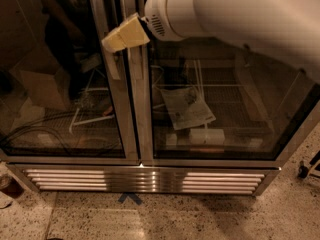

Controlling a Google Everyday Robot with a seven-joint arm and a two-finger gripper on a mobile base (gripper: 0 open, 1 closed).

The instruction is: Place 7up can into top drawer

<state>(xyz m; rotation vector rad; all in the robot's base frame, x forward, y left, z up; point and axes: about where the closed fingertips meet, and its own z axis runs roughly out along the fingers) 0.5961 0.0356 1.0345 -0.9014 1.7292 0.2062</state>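
Nearest the camera, the thick white robot arm (240,14) reaches in from the upper right. At its tip the cream-coloured wedge-shaped end effector (125,33) hangs high in the view, just in front of the brushed-metal centre post (137,109) between two glass cabinet doors. Whether it is open or closed cannot be told, and no can shows in it. Below lie the speckled terrazzo floor (200,219), with a small blue tape mark (130,198), and the cabinet's slatted metal grille (145,180). Behind the right-hand glass, a crumpled printed sheet (187,108) and a small white box (206,135) lie on a wire shelf (225,89). Behind the left-hand glass sit dark coiled cables (40,134).

The 7up can is nowhere in view, and neither is the top drawer, so both must be found before any placing can start. As a judgement, a drink can will be light, smooth and thin-walled. It is stiff enough along its height but easy to dent from the sides, and slippery if wet. The safest hold looks to be across the middle of the cylinder with modest squeeze, keeping it upright. Whether the can is full or empty cannot be known from here.
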